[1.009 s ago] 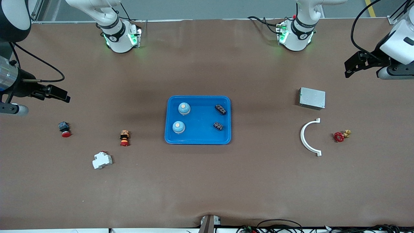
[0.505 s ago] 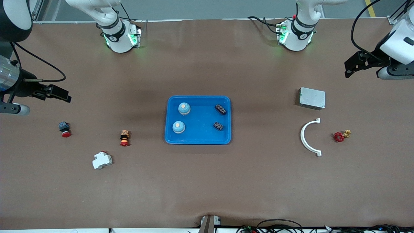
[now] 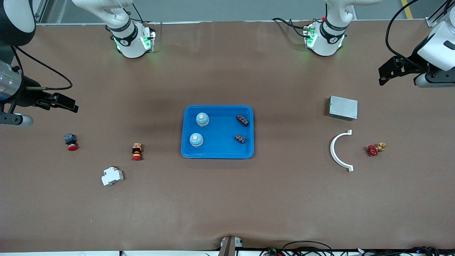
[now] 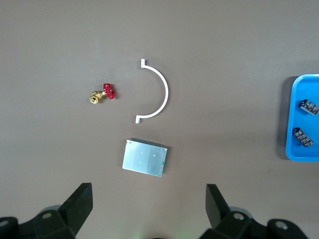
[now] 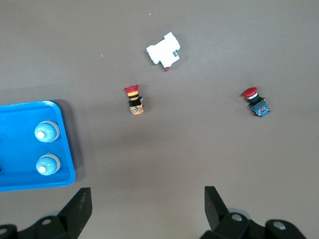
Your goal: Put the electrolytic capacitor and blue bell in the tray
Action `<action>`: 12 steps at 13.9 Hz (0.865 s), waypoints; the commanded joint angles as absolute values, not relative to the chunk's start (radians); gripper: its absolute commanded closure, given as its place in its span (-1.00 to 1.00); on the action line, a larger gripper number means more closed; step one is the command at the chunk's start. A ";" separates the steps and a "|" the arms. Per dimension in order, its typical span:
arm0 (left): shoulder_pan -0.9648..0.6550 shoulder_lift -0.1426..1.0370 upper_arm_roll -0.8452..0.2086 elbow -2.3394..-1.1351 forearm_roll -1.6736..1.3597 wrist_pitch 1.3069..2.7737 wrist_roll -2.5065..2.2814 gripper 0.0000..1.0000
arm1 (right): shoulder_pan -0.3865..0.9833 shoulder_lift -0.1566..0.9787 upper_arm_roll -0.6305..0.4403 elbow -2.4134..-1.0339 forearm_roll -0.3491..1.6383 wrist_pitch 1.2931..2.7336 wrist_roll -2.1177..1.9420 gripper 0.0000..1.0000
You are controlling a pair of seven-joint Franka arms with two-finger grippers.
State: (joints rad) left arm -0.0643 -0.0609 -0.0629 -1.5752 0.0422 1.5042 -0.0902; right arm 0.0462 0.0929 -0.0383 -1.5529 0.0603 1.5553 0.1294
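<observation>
In the tray [image 3: 217,151] at mid-table sit two blue bells [image 3: 202,120] and two black capacitors [image 3: 242,120], while the left gripper [image 4: 149,204], at its 2 o'clock, and the right gripper [image 5: 147,206], at 9 o'clock, hang raised, jaws apart, empty.

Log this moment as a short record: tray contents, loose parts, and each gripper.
tray: shallow bright-blue plastic tray, mid-table
in tray: two round blue bells; two small black capacitors
right arm's end: red-capped push button, orange-and-red button, white breaker block
left arm's end: grey metal box, white curved bracket, red-handled brass valve
left gripper: open, empty
right gripper: open, empty
</observation>
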 commanded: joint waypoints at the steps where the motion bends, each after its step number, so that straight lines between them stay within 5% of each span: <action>1: -0.057 -0.061 -0.064 -1.563 0.020 1.494 -0.080 -1.00 | 0.054 0.084 -0.040 -1.549 0.052 1.549 0.146 -1.00; 12: -0.055 -0.067 -0.063 -1.565 0.020 1.494 -0.066 -1.00 | 0.041 0.022 -0.049 -1.473 0.031 1.394 0.135 -1.00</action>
